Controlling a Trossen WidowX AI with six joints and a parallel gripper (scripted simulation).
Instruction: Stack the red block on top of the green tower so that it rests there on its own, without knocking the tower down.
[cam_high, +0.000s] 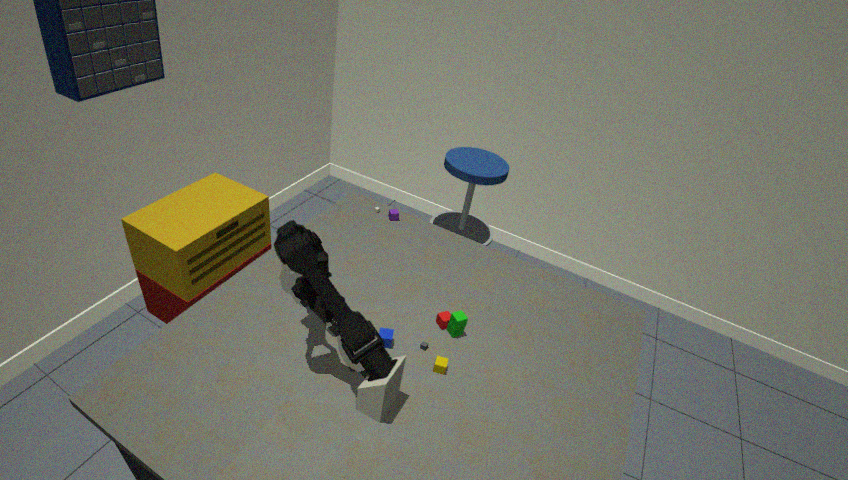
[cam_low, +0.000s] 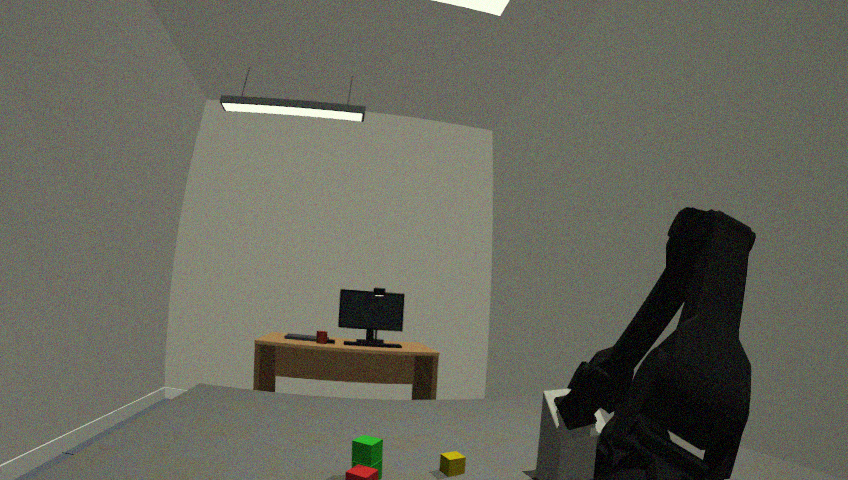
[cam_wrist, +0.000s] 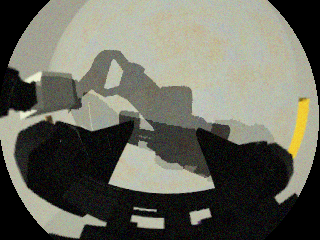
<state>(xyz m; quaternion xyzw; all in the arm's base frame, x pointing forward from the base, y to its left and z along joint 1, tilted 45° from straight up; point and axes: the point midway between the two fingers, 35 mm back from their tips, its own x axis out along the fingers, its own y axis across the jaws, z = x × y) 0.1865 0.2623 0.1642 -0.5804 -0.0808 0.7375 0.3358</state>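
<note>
The red block (cam_high: 443, 320) (cam_low: 361, 473) lies on the table right beside the green tower (cam_high: 457, 325) (cam_low: 367, 452), left of it in the top view and in front of it in the exterior view; whether they touch I cannot tell. The tower is two green blocks high and upright. My gripper (cam_wrist: 166, 127) is open and empty, with the bare tabletop and the arm's shadow beyond its fingers. In the top view the folded arm largely hides it, well left of the red block. Neither the red block nor the tower shows in the wrist view.
A blue block (cam_high: 386, 336) lies close beside the arm. A yellow block (cam_high: 440, 365) (cam_low: 452, 463) and a small grey cube (cam_high: 423, 345) lie between the arm's pale base (cam_high: 376, 398) (cam_low: 565, 443) and the tower. A purple block (cam_high: 393, 214) lies at the far edge.
</note>
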